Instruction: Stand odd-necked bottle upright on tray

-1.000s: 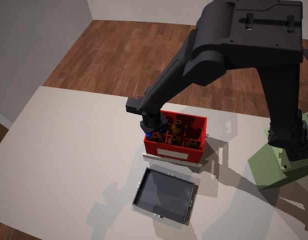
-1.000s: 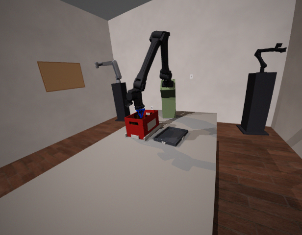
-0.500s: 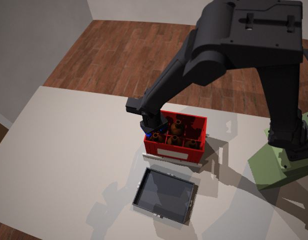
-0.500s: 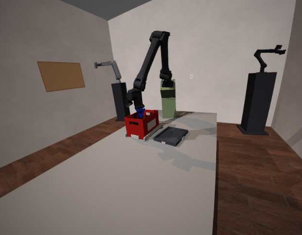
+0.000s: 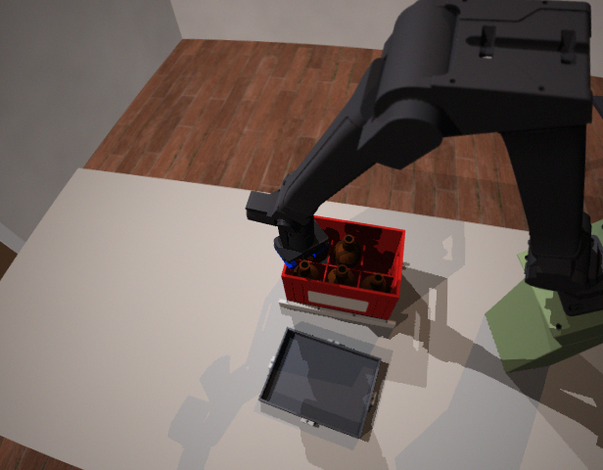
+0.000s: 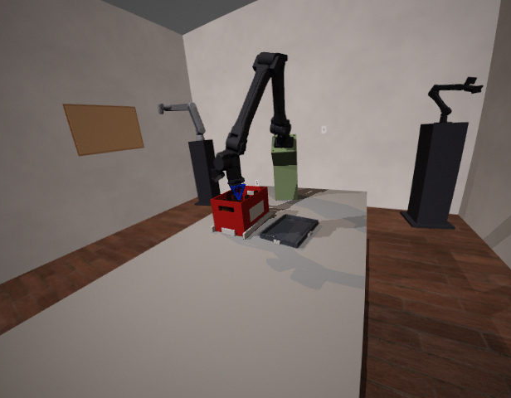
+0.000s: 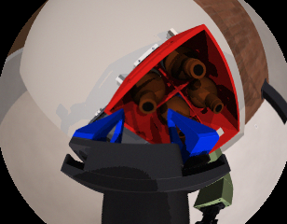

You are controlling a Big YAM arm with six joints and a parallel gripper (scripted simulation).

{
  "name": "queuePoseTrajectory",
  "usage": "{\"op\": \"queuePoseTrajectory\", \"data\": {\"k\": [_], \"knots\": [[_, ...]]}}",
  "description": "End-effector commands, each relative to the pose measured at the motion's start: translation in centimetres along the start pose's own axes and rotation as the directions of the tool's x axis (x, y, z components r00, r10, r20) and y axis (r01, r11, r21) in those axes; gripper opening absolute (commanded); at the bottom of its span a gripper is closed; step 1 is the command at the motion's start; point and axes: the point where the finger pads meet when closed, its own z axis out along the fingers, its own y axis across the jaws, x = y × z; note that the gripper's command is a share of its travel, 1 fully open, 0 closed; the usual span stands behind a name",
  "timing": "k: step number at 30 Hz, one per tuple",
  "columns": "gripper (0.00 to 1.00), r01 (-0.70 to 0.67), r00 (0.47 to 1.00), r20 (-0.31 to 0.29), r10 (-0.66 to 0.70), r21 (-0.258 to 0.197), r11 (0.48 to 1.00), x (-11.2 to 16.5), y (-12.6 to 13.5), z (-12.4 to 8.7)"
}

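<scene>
The red crate (image 5: 351, 269) stands on the table with brown bottles in its cells. Three bottles show in the front row (image 5: 305, 267) (image 5: 341, 274) (image 5: 377, 281) and one in the back middle cell (image 5: 347, 246). My gripper (image 5: 297, 260) hangs over the crate's back left corner and hides that cell. In the wrist view the blue fingers are open, with a bottle's mouth (image 7: 147, 106) just beyond and between them; nothing is gripped. The dark tray (image 5: 320, 380) lies empty in front of the crate. The neck widths are too small to compare.
The arm's green pedestal (image 5: 549, 313) stands at the table's right edge. The crate has a pale strip along its front side. Two other arms on dark pedestals (image 6: 434, 171) stand away from the table.
</scene>
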Motion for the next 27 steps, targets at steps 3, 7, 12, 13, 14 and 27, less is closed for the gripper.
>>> {"op": "queuePoseTrajectory", "data": {"k": [3,7,12,13,14,27], "knots": [[0.61,-0.008,1.000,-0.017,0.008,0.007,1.000,1.0,-0.3,1.3],[0.61,-0.011,1.000,-0.015,0.011,0.008,1.000,0.8,-0.4,1.7],[0.61,-0.006,1.000,-0.012,0.006,0.002,1.000,0.7,0.0,2.2],[0.61,-0.006,1.000,-0.012,0.006,0.002,1.000,0.7,0.0,2.2],[0.61,-0.006,1.000,-0.012,0.006,0.002,1.000,0.7,0.0,2.2],[0.61,-0.002,1.000,0.006,0.002,-0.011,1.000,-0.3,0.8,3.4]]}}
